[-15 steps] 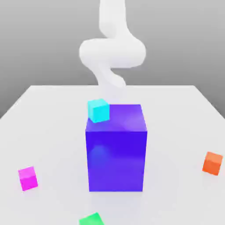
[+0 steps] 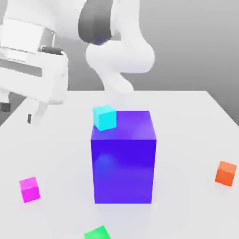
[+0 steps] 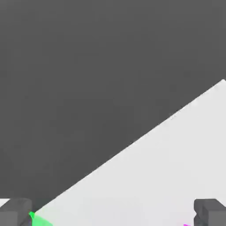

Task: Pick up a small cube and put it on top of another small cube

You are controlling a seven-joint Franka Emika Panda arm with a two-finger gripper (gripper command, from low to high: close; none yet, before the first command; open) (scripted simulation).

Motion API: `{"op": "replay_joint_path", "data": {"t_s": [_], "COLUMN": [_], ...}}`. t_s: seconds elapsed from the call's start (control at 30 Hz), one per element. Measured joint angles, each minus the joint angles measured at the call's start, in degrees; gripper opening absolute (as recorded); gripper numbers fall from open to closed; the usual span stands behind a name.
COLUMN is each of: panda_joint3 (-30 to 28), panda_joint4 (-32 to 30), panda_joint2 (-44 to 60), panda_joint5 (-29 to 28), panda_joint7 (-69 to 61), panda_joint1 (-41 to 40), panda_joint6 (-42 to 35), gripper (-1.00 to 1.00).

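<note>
In the exterior view, the claw (image 2: 19, 113) is seen high at the view's left, tilted, with its jaws spread wide and nothing between them. It is presumably kept raised so that the block and cubes can be cleared while a line to the pink cube (image 2: 30, 190) is found. That cube is set on the table (image 2: 186, 116) at the view's left, well apart from the big blue block (image 2: 123, 170), so room for a finger appears to be left on each side. At the view's right lies the orange cube (image 2: 225, 174), and the green cube (image 2: 97, 233) is cut by the picture's lower border. The light blue cube (image 2: 105, 117) seems to be perched at the left edge of the block's top; it could be knocked off if the arm were swung low there. Which cube is meant as the base cannot be told.

In the hand view, the table's edge is seen running slantwise, with dark ground beyond. Part of the green cube and a sliver of the pink one are caught near the fingers. The claw should probably be straightened and brought inward over the table before being lowered.
</note>
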Motion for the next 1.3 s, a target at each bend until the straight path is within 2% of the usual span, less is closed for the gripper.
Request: {"op": "replay_joint_path", "data": {"t_s": [0.13,0.23,0.33,0.47,0.5,0.73,0.93,1.3], "panda_joint3": [-2.6,-3.0,-2.0,0.4,0.8,1.0,-0.8,8.8], "panda_joint4": [-2.6,-4.7,-5.6,-4.3,-4.0,-4.0,-5.6,8.6], "panda_joint2": [8.2,14.2,20.2,28.5,30.2,30.4,20.1,22.1], "panda_joint5": [2.7,7.4,13.0,15.8,16.1,16.0,12.8,8.0], "panda_joint7": [1.7,1.1,-1.0,-2.8,-3.0,-2.9,-0.1,16.9], "panda_joint1": [-4.2,-6.8,-8.9,-11.2,-11.5,-11.7,-9.7,6.9], "panda_joint6": [4.3,7.5,11.2,17.6,18.9,19.1,10.4,-1.7], "gripper": [0.00,0.00,0.00,0.00,-1.00,-1.00,-1.00,-1.00]}}
